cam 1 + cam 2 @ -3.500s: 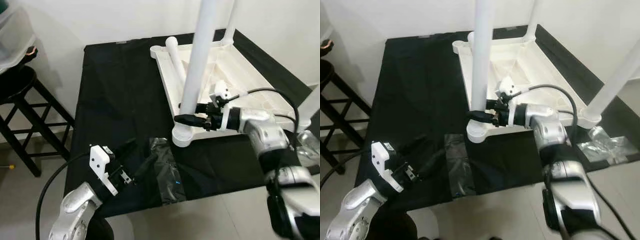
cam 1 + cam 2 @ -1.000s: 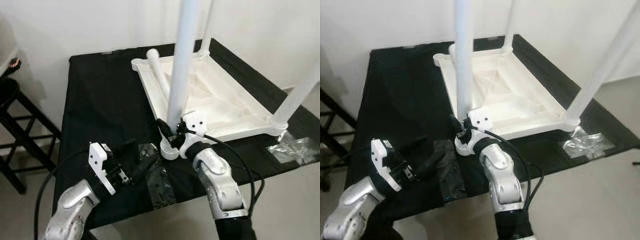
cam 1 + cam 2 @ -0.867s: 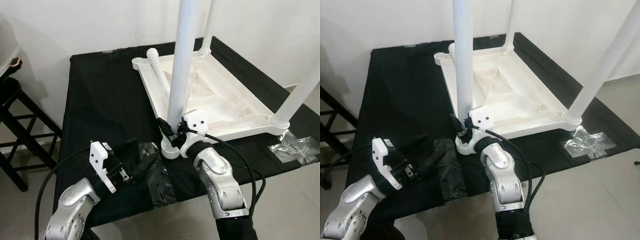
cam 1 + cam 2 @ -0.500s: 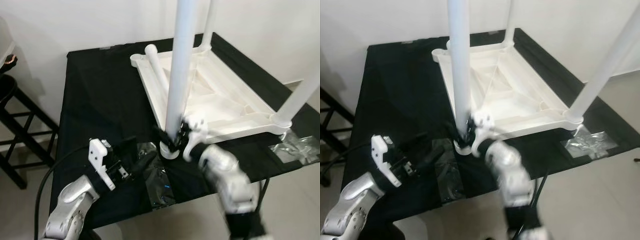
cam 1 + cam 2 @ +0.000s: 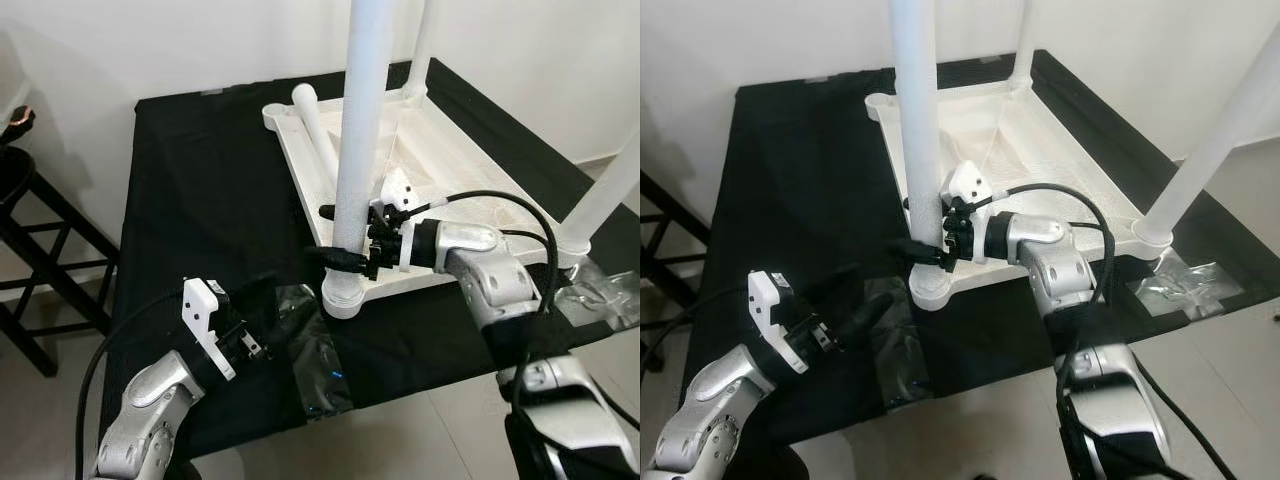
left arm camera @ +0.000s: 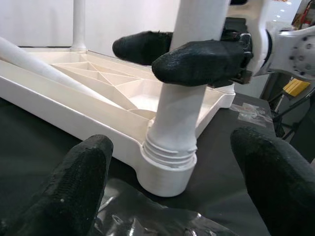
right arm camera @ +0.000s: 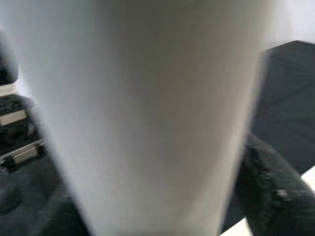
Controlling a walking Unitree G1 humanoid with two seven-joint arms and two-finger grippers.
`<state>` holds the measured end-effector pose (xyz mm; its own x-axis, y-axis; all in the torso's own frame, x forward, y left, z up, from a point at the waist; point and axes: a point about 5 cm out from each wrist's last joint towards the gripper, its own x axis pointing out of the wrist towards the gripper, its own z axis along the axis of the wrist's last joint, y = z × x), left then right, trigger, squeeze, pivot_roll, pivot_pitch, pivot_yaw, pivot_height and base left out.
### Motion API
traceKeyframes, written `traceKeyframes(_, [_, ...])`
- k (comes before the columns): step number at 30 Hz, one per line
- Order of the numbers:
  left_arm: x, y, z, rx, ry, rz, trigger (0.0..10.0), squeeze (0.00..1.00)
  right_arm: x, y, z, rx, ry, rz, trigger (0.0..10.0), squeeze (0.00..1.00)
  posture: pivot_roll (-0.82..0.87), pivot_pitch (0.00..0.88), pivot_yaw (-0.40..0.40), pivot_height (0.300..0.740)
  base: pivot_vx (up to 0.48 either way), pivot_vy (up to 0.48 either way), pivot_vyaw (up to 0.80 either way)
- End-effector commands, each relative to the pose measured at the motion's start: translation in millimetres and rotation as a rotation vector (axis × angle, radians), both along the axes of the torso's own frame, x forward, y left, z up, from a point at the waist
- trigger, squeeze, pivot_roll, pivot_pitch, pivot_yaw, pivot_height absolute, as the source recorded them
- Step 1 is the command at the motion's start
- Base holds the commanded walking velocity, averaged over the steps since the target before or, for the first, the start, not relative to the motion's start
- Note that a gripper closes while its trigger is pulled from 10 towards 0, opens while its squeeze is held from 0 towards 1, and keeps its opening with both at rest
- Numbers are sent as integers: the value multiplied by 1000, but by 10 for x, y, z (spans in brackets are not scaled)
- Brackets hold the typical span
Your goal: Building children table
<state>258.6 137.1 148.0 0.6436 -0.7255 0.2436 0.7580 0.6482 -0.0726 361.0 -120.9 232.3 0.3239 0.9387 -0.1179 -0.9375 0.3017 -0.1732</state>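
Presently, item: white children's tabletop (image 5: pixel 455 170), lying upside down on a black-covered work surface (image 5: pixel 200 190).

Legs fitted, as far as visible: three upright in corner sockets, namely the near-left leg (image 5: pixel 358 150), one at the far corner (image 5: pixel 420 50) and one at the near-right corner (image 5: pixel 608 195).

Legs outstanding: one loose leg (image 5: pixel 318 135) lying inside the tabletop at its far-left side.

Right gripper (image 5: pixel 335 240): fingers clamped round the near-left leg just above its socket, probably tightening or checking it.

Left gripper (image 5: pixel 268 320): fingers spread apart, holding nothing, hovering over the cloth near a plastic wrapper (image 5: pixel 320 360).

Progress, by judgement: roughly three-quarters done.
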Motion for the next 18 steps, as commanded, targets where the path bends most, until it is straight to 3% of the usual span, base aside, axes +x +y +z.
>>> traceKeyframes(1, [-30,7,-44,9,13,4,10000,0,15,-52,-14,-4,7,11,0,0,-51,167,-6,740,0,0,0])
traceKeyframes(12, [-39,4,-44,5,16,3,10000,0,-3,-211,-49,5,-15,-25,0,0,-59,177,-1,740,0,0,0])
traceKeyframes(15, [-38,8,-40,3,16,2,10000,0,-11,-306,-131,19,-34,-222,0,0,-72,185,-3,740,0,0,0])
traceKeyframes(16, [-38,8,-40,3,16,2,10000,0,-11,-306,-131,19,-34,-222,0,0,-72,185,-3,740,0,0,0])
traceKeyframes(18, [-39,21,-40,3,16,3,10000,0,-74,-245,-322,98,35,-461,0,0,-80,188,-12,740,0,0,0])
